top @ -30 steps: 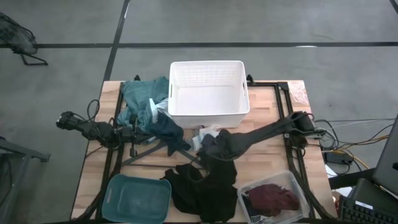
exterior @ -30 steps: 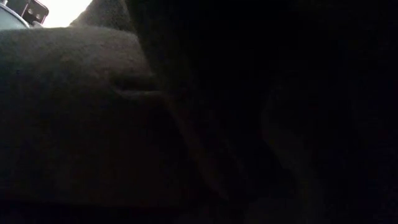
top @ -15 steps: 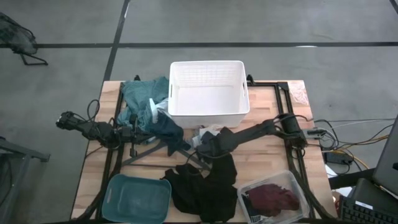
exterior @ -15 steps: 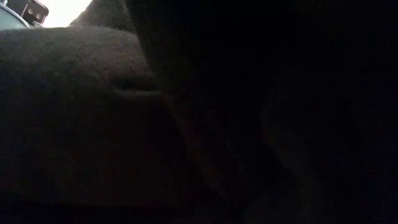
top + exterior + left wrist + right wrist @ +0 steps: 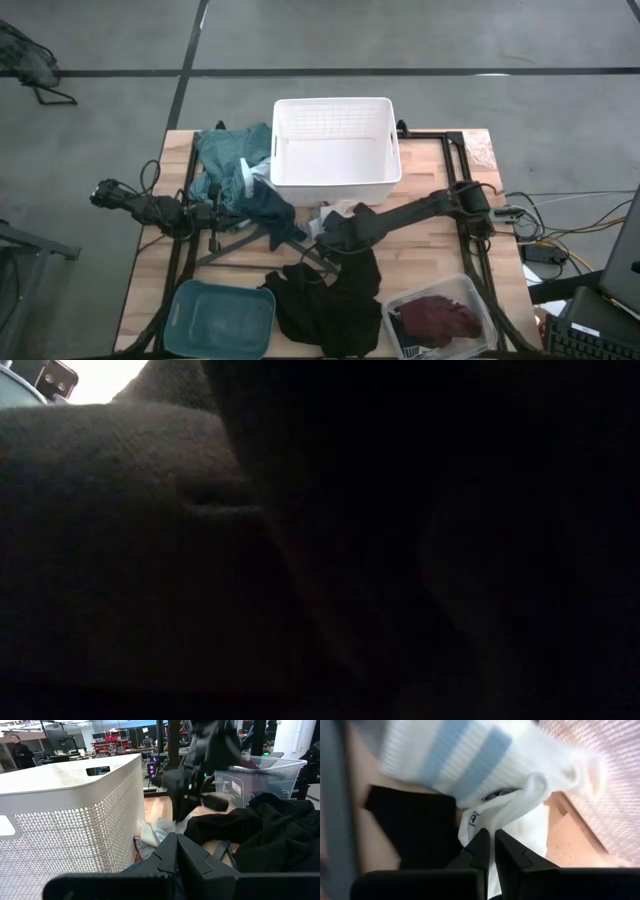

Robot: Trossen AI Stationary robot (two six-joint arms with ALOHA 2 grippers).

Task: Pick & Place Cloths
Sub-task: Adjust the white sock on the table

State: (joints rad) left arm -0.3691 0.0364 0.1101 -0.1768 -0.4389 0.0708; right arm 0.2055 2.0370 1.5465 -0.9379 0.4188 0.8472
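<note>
I am pinching my right gripper (image 5: pixel 489 842) closed on a fold of the white cloth (image 5: pixel 520 805) — the small piece with pale blue stripes — which is lying right at my fingertips, against the black cloth (image 5: pixel 330 295) spread beside and beneath it. Just beyond the gripper the white basket (image 5: pixel 335 150) is standing, its perforated wall close enough to fill one side of my wrist view. I judge this to be the grasp step, so the next move is calling for a lift clear of the black fabric and a short carry up over the basket rim, watching that the pinch is holding cloth and not sliding off.

My left gripper (image 5: pixel 176 851) is waiting closed, farther off across the pile, near the navy cloth (image 5: pixel 268 208) and the teal-green cloth (image 5: pixel 225 150).

Farther out, a teal bin (image 5: pixel 220 318) and a clear tub (image 5: pixel 440 318) holding a maroon cloth (image 5: pixel 435 320) are sitting on the wooden table (image 5: pixel 440 165). Beyond it — grey floor, and shelving with a person far behind.
</note>
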